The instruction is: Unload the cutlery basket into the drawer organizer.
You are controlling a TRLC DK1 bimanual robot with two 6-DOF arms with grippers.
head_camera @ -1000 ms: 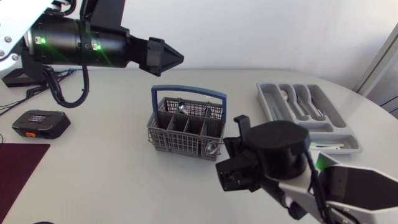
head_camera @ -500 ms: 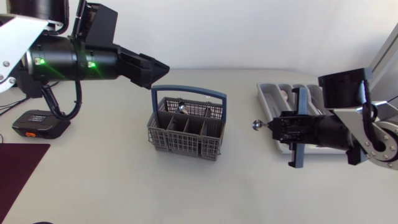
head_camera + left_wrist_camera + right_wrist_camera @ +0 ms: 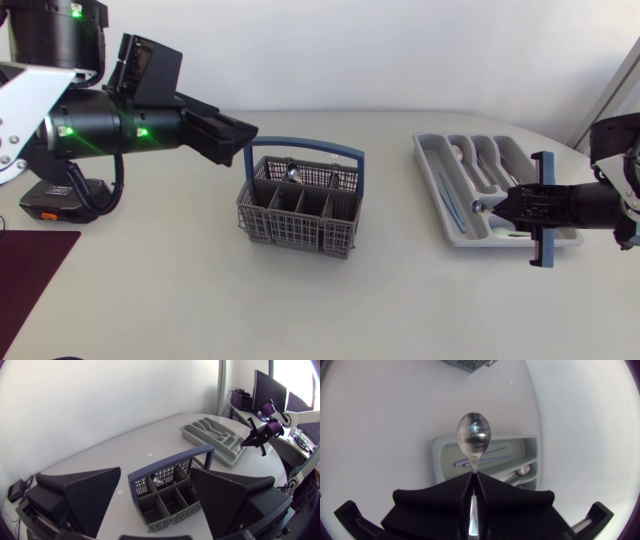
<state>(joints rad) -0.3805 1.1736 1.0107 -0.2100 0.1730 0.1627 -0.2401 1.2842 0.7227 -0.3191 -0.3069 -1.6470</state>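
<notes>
spoon (image 3: 474, 440) between right fingers (image 3: 436, 499), above drawer organizer (image 3: 428, 165)

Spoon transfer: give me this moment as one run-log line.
right gripper: shut on spoon, over drawer organizer | left gripper: open, above cutlery basket | spoon: not yet placed

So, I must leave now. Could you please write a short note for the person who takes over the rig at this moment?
Left gripper: open and empty, above the table, just beside the cutlery basket.
Right gripper: shut on a spoon, over the front part of the drawer organizer.
Done: several pieces of cutlery lie in the organizer.
Left: put this spoon down, then fetch at least one more piece from a back compartment of the basket.
</notes>
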